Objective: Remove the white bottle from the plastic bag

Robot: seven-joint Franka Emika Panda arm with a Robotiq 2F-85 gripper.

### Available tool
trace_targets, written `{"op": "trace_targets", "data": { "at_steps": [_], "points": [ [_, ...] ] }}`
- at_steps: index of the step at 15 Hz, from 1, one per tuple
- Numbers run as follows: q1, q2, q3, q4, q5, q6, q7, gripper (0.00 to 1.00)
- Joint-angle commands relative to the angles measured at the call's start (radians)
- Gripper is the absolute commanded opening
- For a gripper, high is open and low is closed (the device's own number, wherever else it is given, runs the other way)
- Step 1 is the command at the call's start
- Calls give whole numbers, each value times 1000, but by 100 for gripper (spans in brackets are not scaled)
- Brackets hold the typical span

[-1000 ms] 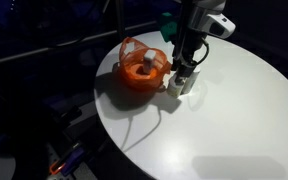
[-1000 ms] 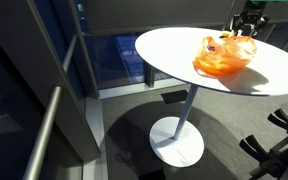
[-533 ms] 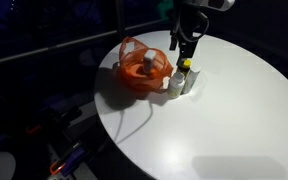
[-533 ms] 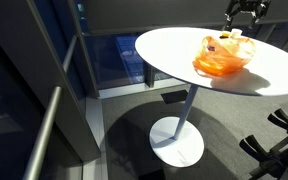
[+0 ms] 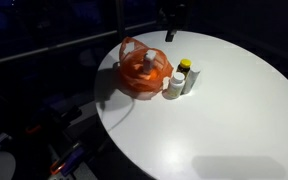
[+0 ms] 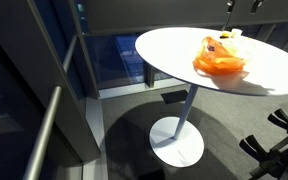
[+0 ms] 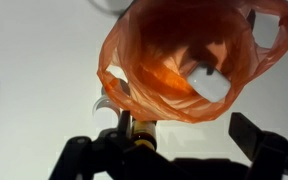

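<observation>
An orange plastic bag point(image 5: 139, 72) lies on the round white table point(image 5: 224, 120), with a white object point(image 5: 147, 66) still showing inside it. Right beside the bag stand a white bottle point(image 5: 174, 87) and a dark bottle with a yellow cap point(image 5: 186, 72), both upright. My gripper point(image 5: 171, 24) hangs open above and behind them, touching nothing. In the wrist view the bag point(image 7: 179, 55) fills the top. The yellow-capped bottle point(image 7: 141, 128) and the white bottle point(image 7: 107, 107) sit below it, and my open gripper point(image 7: 169, 152) has nothing between its dark fingers point(image 7: 261, 142).
The table stands on a single pedestal point(image 6: 180, 130) with a drop on all sides. A railing point(image 6: 54, 130) and dark floor lie beside it. The bag point(image 6: 222, 58) sits near the table's near edge in that view, and my gripper point(image 6: 240, 5) is at the top border.
My gripper has opened, let go of a bottle beside the bag and risen up and to the side, away from it. The two bottles stay standing on the table.
</observation>
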State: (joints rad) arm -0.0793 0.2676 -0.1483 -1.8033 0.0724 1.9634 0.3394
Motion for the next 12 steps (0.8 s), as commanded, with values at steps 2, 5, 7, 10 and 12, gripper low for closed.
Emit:
{"op": "trace_targets", "data": {
  "at_steps": [2, 5, 7, 10, 12],
  "points": [
    [15, -107, 22, -32, -40, -101, -24, 100],
    [24, -172, 38, -56, -53, -154, -26, 100],
    [26, -206, 47, -68, -53, -181, -33, 100],
    [21, -184, 54, -43, -39, -183, -16, 100],
    [21, -192, 56, -47, -39, -186, -17, 100]
  ]
}}
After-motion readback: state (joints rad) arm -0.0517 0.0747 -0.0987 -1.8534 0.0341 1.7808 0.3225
